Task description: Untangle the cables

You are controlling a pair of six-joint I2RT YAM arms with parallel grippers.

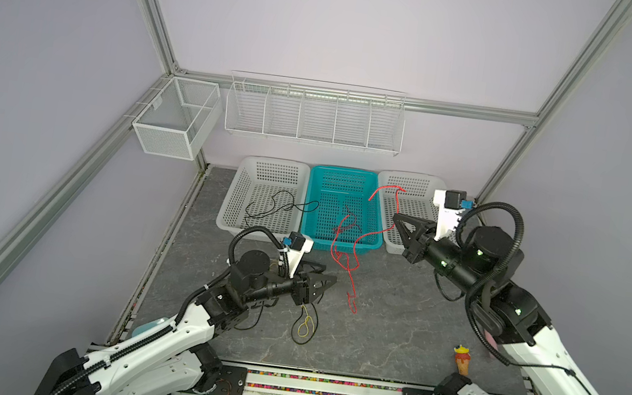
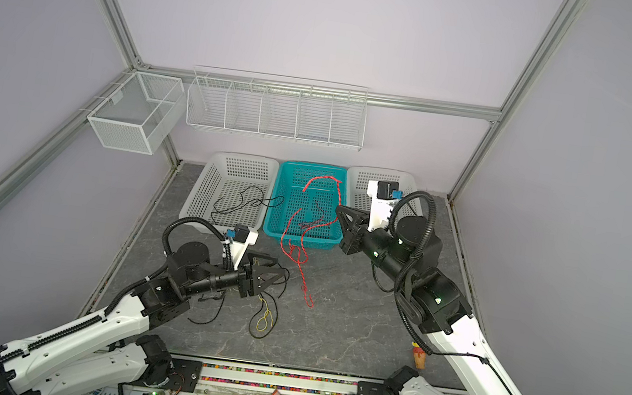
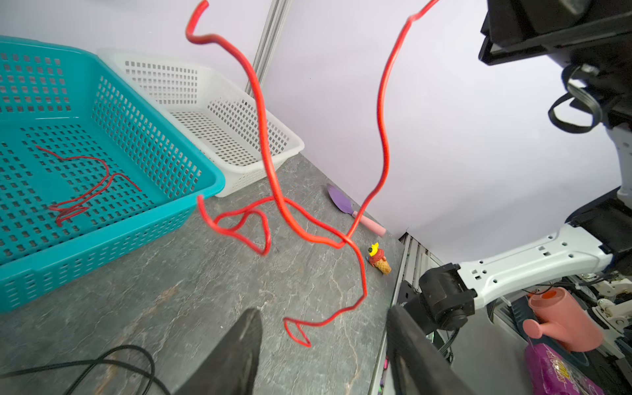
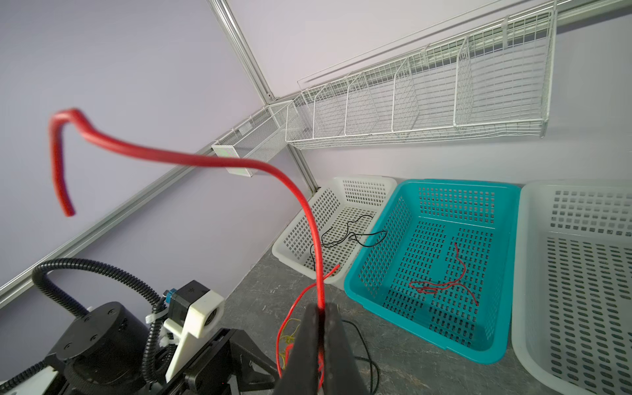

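Grey, stone-veined table (image 1: 391, 335) fills both top views, with three perforated plastic baskets in a row along its far edge: left white basket (image 1: 230, 195), teal basket (image 1: 345, 170), right white basket (image 1: 413, 178). The right gripper (image 1: 396, 217) is pinched on a thin, glossy red cable (image 1: 396, 203) above the teal basket's right rim. The cable arches over the grip and hangs in wavy loops toward the table's middle. The left gripper (image 1: 331, 274) stands spread and empty just left of that hanging tail. Beneath it, toward the near edge, a yellow cable (image 1: 308, 318) lies looped within a loose black cable (image 1: 300, 343). Another black cable (image 1: 291, 203) squiggles in the left white basket.

From the left wrist, matte black fingers (image 3: 246, 342) gape wide. The red cable's curled end dangles ahead of the gap, touching neither. A short red cable (image 3: 80, 158) lies crumpled on the teal basket's floor.

From the right wrist, flat black fingers (image 4: 304, 342) press together on the red cable, which rises, bends over and ends in a hook.
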